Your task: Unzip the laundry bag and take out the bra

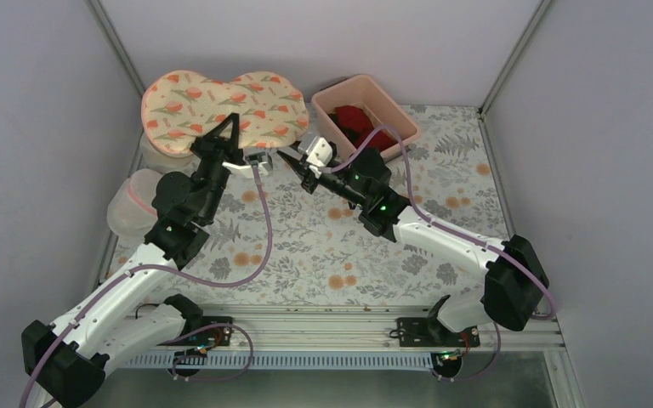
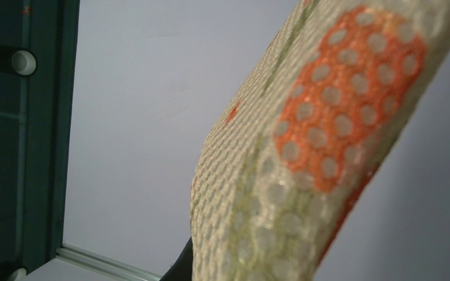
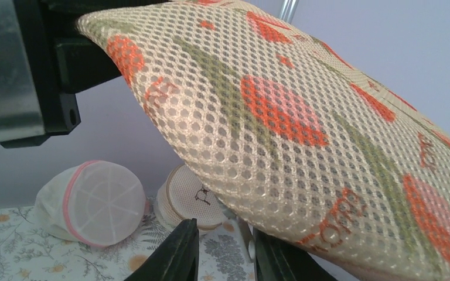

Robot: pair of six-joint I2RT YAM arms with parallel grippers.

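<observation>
Left arm was stretched up the left side, with the left gripper (image 1: pixel 217 133) clamped on the near edge of the laundry bag (image 1: pixel 221 95), holding it clear off the table (image 1: pixel 323 246). The right gripper (image 1: pixel 294 161) sat just beside it, fingers a bit apart with nothing in them. The right wrist cam showed the white dome bag (image 3: pixel 94 202) and round beige bag (image 3: pixel 190 196) underneath. Pink tub (image 1: pixel 400 106) of red garments (image 1: pixel 355 119) was further back on the right.
</observation>
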